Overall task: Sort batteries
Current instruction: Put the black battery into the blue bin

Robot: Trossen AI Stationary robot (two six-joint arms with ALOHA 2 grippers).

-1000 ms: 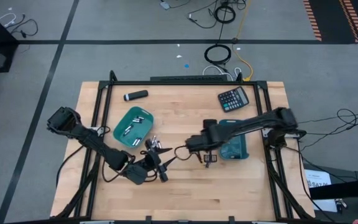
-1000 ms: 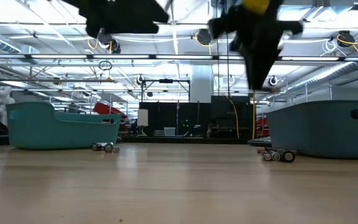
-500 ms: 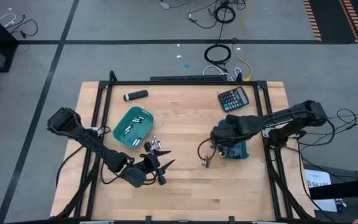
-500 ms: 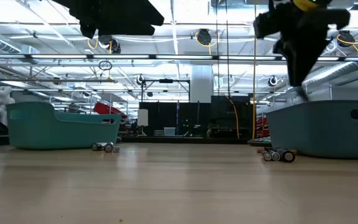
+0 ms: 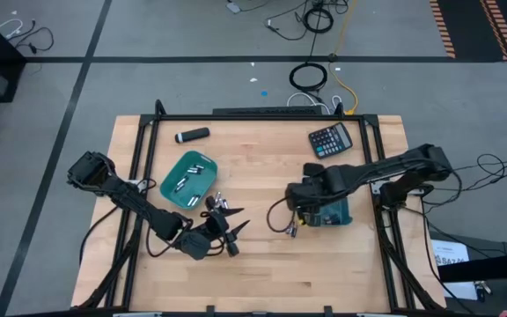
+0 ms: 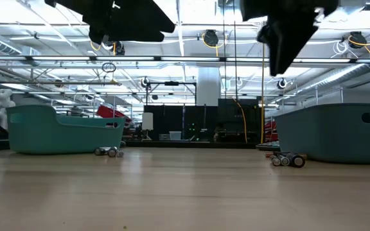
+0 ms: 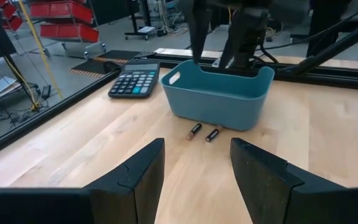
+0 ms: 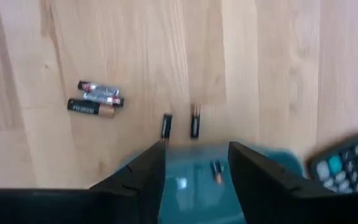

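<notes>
High view, risk: we judged the right claw [image 5: 299, 204], over the near rim of the right teal tray [image 5: 340, 217], could clip that rim or scatter the two batteries on the table [image 5: 290, 230] when it next dropped.
High view, left: left claw [image 5: 227, 231] hung well up by the left teal tray [image 5: 202, 164], fingers apart, nothing in it; loose cells [image 5: 217, 203] lay just beside the tray, easy to knock.
Low view: cells by left tray [image 6: 109, 152] and cells by right tray [image 6: 288, 160] lay flat on the table [image 6: 185, 192], tiny, likely to roll.
Left wrist view: two short coppery cells [image 7: 204, 132] lay side by side just before the tray wall [image 7: 216, 99]; calculator [image 7: 134, 79] nearby.
Right wrist view: right claw part open, empty; one cell inside tray [image 8: 217, 171], a pair [image 8: 180, 124] just outside, three more [image 8: 96, 98] farther off.
</notes>
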